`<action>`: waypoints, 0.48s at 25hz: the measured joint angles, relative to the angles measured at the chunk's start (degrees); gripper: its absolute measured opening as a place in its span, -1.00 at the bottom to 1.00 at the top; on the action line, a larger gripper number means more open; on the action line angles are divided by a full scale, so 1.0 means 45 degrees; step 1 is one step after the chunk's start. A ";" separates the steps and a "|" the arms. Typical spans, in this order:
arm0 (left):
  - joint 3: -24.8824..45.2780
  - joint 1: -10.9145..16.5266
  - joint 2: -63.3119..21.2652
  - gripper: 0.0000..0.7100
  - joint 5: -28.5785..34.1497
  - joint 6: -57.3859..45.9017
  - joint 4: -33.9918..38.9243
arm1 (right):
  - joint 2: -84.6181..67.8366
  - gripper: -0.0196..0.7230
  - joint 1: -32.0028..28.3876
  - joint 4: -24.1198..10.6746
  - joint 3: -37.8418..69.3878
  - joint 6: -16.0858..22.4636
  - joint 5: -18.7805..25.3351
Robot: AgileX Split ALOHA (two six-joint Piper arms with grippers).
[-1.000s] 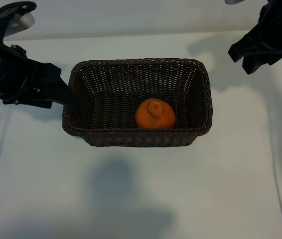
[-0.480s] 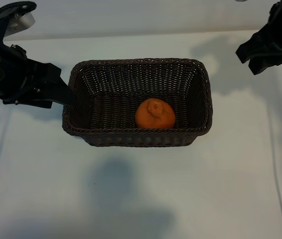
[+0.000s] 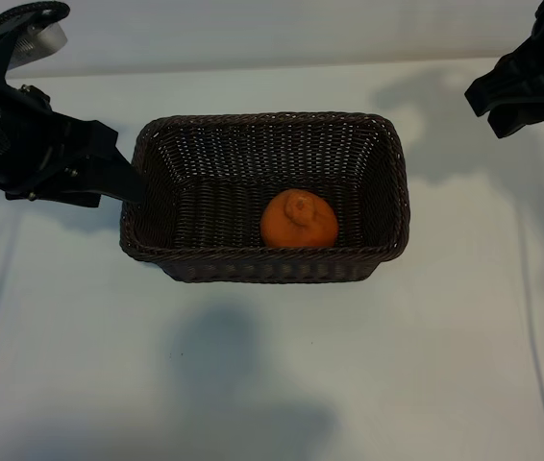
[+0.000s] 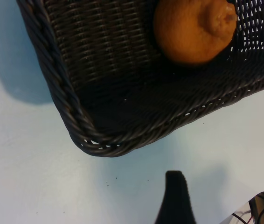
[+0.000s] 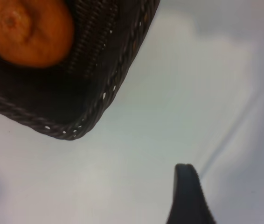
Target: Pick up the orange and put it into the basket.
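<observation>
So, exterior view: the orange (image 3: pixel 299 220) sits inside the basket (image 3: pixel 157 144), on the basket floor toward the near long wall and a bit right of centre, nub facing up. The left gripper (image 3: pixel 118 178) is just beside the basket's left short wall, its dark fingers reaching the braided rim at that end; contact or a small gap, can't tell from this angle. The orange is well to the right of that gripper, across most of the basket floor. The right gripper (image 3: pixel 510 101) hangs at the far right edge, clear of the basket, past its far right corner and well apart from the rim; the orange is down and to the left of it, not in its jaws. The white table (image 3: pixel 272 365) carries the basket and soft shadows of both arms. Left wrist view: 1 dark fingertip (image 4: pixel 175 198) shows over bare table, with a rounded basket corner (image 4: pixel 99 144) just ahead of it and the orange (image 4: pixel 192 30) further in behind the woven wall; nothing is between the jaws, which stand wide. Right wrist view: 1 fingertip (image 5: pixel 188 196) over bare table, a sliver of the other finger at the frame edge, jaws spread about midway and empty; a basket corner (image 5: pixel 76 130) lies ahead of the fingertip, apart from it, with the orange (image 5: pixel 29 32) inside near that corner.
</observation>
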 joint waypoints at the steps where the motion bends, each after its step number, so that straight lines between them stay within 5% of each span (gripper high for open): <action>1: 0.0000 0.0000 0.0000 0.60 0.0000 0.0000 -0.0024 | 0.0000 0.23 0.0000 0.0000 0.0000 0.0000 0.0000; 12: -0.0025 0.0000 -0.0694 0.60 0.0333 0.0601 -0.0873 | 0.0000 0.23 0.0000 0.0065 0.0000 0.0043 0.0000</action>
